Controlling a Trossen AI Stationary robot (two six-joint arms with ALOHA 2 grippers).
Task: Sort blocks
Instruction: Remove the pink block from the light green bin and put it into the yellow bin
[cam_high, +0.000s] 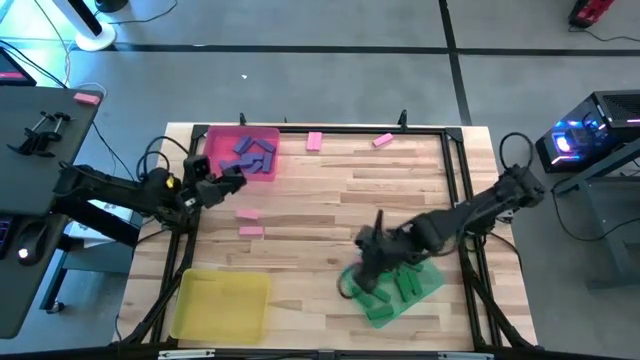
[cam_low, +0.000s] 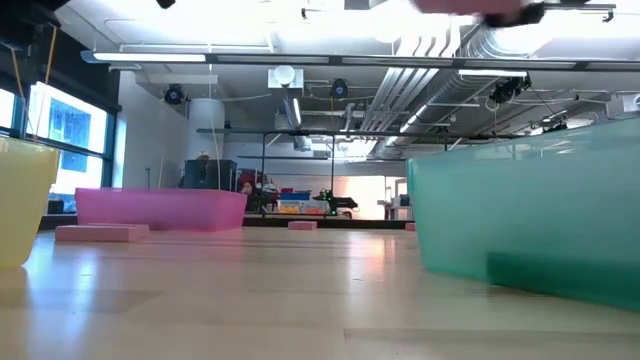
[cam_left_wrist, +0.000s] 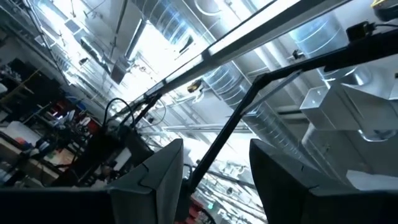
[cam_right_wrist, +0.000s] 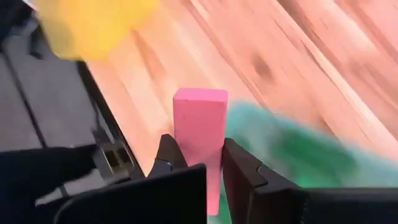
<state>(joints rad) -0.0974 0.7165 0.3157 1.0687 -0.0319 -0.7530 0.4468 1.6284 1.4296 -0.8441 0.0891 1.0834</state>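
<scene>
Pink block (cam_right_wrist: 199, 134) pinched upright in my right gripper's (cam_high: 368, 262) jaws, hovering over the green tray (cam_high: 432, 282) at about five o'clock on the bench (cam_high: 340, 190). My left gripper (cam_high: 236, 180) sits at nine o'clock by the pink tray (cam_high: 215, 140), jaws parted, empty as far as I can tell. More pink blocks (cam_high: 248, 222) lie mid-bench.

Honestly can't make out any writing here. No labels, brand names, numbers or signs are readable on the table, the trays, the blocks or the arms, and the stuff on the shelves in the room behind is too far off and too blurry to read.
</scene>
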